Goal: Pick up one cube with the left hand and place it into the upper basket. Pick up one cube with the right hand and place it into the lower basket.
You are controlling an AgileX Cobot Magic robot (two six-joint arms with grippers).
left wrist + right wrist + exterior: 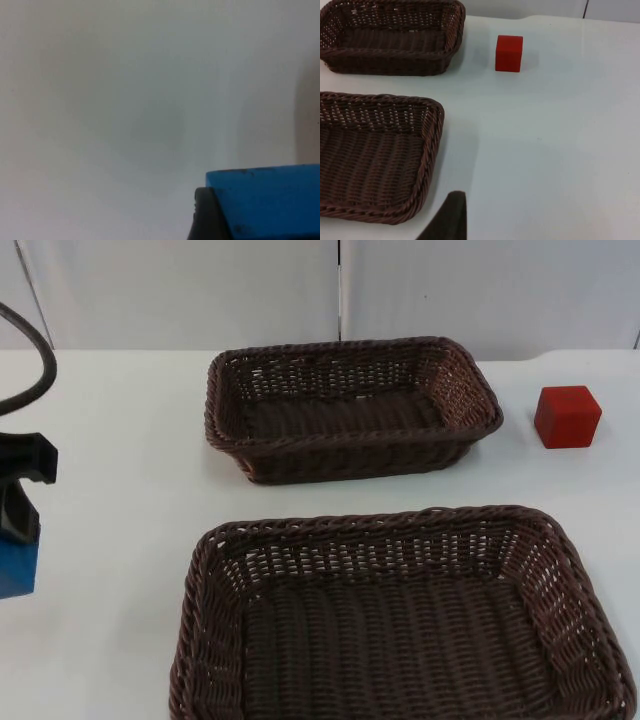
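Observation:
At the table's left edge my left gripper (20,515) is shut on a blue cube (16,568). The left wrist view has that blue cube (265,200) pressed against a black fingertip (204,215), with bare white table beyond. A red cube (567,416) rests on the table to the right of the upper basket (352,455); the right wrist view has the red cube (509,53) beside the upper basket (395,65). The lower basket (400,525) lies at the front, empty like the upper one. My right gripper (447,220) waits well short of the red cube, beside the lower basket (427,165).
The white table (120,440) ends at a grey partition wall (200,290) behind the upper basket. Open table lies between the left gripper and both baskets, and around the red cube.

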